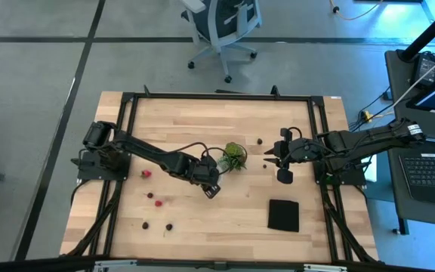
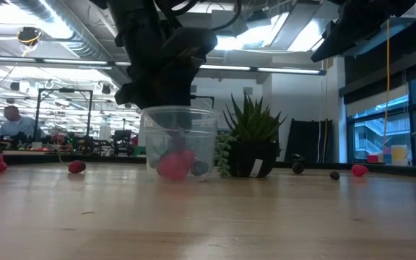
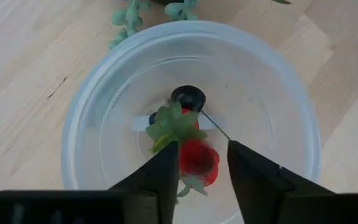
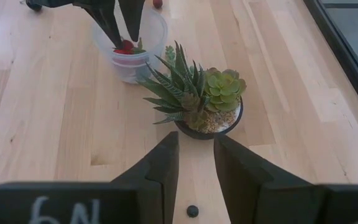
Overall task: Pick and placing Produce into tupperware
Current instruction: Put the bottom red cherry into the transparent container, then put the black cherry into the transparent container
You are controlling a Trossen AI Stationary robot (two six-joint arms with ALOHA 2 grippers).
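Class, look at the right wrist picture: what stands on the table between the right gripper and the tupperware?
The potted green plant stands between the right gripper and the tupperware; the right wrist view shows it best, and the high view agrees.

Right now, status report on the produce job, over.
Left pincer open above tupperware, strawberry released inside. Right pincer idle, facing green plant. Nothing in the way.
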